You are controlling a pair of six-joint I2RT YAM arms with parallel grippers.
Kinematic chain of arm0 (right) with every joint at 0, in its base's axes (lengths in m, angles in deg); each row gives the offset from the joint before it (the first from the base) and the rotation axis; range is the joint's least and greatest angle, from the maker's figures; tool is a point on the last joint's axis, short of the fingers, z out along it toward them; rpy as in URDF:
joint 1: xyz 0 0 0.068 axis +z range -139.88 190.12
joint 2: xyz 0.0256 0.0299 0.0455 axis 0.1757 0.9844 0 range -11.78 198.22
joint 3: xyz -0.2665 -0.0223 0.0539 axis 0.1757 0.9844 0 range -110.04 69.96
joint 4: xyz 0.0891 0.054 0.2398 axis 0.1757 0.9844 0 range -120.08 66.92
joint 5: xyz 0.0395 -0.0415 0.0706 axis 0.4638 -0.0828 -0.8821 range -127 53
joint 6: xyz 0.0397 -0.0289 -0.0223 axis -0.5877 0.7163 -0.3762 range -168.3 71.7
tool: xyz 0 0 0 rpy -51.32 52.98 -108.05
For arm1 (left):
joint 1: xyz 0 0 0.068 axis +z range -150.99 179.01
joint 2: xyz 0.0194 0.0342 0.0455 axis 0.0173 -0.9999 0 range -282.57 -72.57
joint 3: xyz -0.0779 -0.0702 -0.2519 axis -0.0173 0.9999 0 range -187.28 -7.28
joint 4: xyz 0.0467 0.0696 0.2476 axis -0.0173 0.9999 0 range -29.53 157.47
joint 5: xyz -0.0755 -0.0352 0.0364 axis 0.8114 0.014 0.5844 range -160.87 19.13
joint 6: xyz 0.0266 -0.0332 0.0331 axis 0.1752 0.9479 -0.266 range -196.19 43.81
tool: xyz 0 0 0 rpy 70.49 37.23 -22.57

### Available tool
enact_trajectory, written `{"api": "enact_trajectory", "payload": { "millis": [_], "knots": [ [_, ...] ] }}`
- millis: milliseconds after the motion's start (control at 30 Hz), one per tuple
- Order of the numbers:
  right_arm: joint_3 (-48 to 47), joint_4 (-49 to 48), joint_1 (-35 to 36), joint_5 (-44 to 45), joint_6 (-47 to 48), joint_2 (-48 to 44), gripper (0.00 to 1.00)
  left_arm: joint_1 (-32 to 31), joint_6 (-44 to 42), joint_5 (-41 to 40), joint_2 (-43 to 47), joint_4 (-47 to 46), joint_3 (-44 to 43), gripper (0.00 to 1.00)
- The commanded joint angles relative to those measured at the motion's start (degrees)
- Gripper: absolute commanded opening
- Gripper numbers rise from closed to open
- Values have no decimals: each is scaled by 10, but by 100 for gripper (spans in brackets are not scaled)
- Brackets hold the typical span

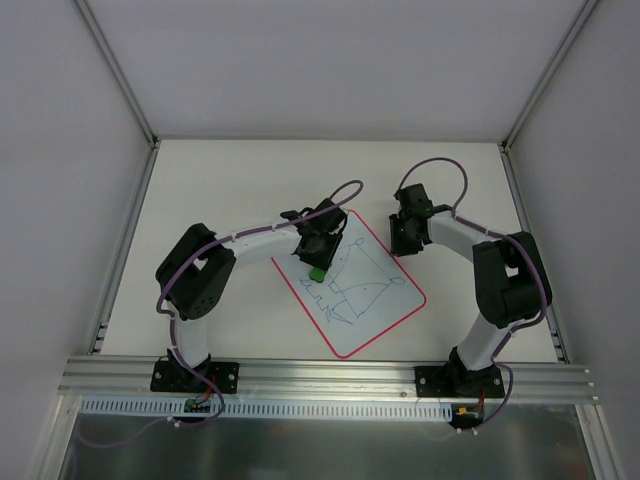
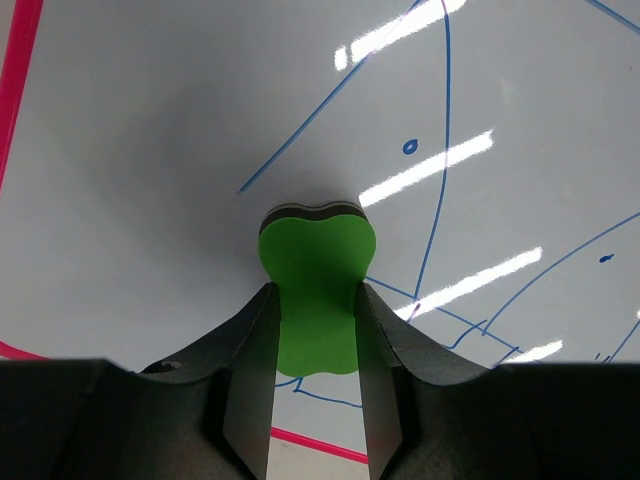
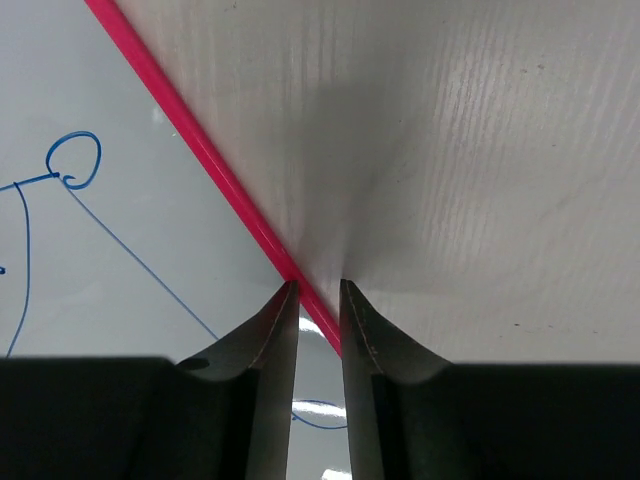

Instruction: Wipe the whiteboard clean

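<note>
**Left arm presses a green eraser on the marked board; right arm sits at the board's edge**

The whiteboard (image 1: 372,300), a flat white rectangle with a thin red rounded border, lies at the centre of the pale wood-grain tabletop (image 1: 220,190), between the two arms. It is turned at an angle to the table edges, with one corner pointing toward the bottom of the top view. Thin blue line drawings (image 1: 352,285) cover much of its surface, including curves, straight strokes and a few small dots.

The left gripper (image 1: 318,260) hangs over the upper left part of the board. Its jaws are clamped on the narrow waist of a small bright green eraser block with a dark felt layer (image 2: 315,265). In the left wrist view the block's felt face meets the white surface near the end of a long blue stroke. More blue lines run off to the right and below.

The right gripper (image 1: 403,238) is at the board's upper right edge, in the middle right of the top view. In the right wrist view its two dark fingers (image 3: 275,340) point down at the red border, which runs diagonally between the tips. The jaws are drawn almost together with only a thin slit left, and nothing can be seen held in it. Bare table lies on the right of that border and board with a small blue loop on the left.
</note>
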Motion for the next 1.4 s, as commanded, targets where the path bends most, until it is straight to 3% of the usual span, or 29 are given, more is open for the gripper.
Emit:
{"api": "enact_trajectory", "payload": {
  "millis": [0,267,600,700,833,1000,1200,1367],
  "knots": [
    [-14,20,-9,2,11,13,26,-4,8,-4,-9,15,1,4],
    [-18,21,-10,-6,21,0,26,-5,5,-3,-15,15,-1,3],
    [-1,20,-8,-84,3,30,23,16,-2,-6,-13,15,-7,3],
    [1,20,-7,-87,3,34,19,33,-6,-6,-17,17,-16,3],
    [0,20,-2,-82,3,40,5,65,-12,-18,-27,21,-26,4],
    [-1,17,2,-73,3,42,0,98,-29,-38,-43,36,-52,3],
    [-4,13,3,-65,-15,46,0,72,-25,-9,-64,43,-57,0],
    [-11,13,4,-54,-25,51,0,4,10,34,-70,44,-42,0]
  ]
}}
